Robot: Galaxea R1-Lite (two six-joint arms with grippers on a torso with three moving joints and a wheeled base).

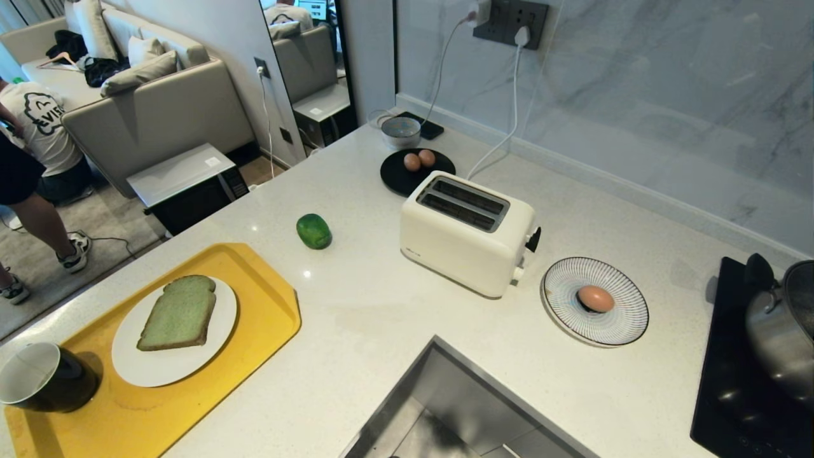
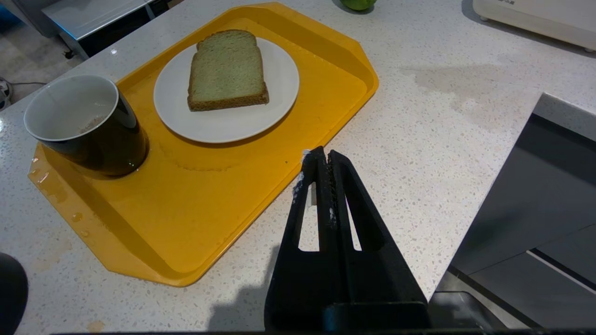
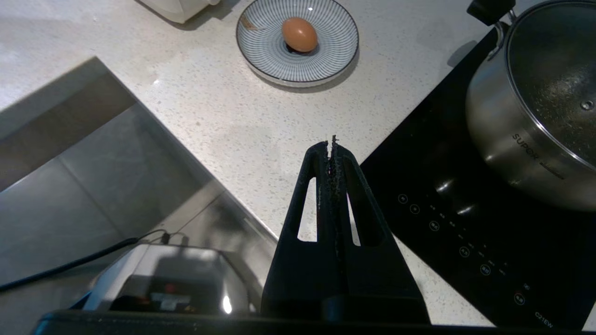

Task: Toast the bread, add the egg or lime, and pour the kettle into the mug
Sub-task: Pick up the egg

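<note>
Pinkish eggs (image 1: 595, 298): three; one bread (image 1: 179, 313), lime (image 1: 313, 231), mug (image 1: 39, 385).

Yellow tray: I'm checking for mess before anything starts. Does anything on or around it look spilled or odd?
Yes. The yellow tray is wet: droplets bead along its edge beside the mug, and a faint ring-shaped water mark lies just off the white plate. The bread looks dry.

Open counter runs across the frame's middle between the yellow tray (image 1: 267, 305) at lower left and the toaster (image 1: 467, 232); the lime (image 1: 313, 231) stands between them, the sink (image 1: 445, 407) gapes below.
</note>
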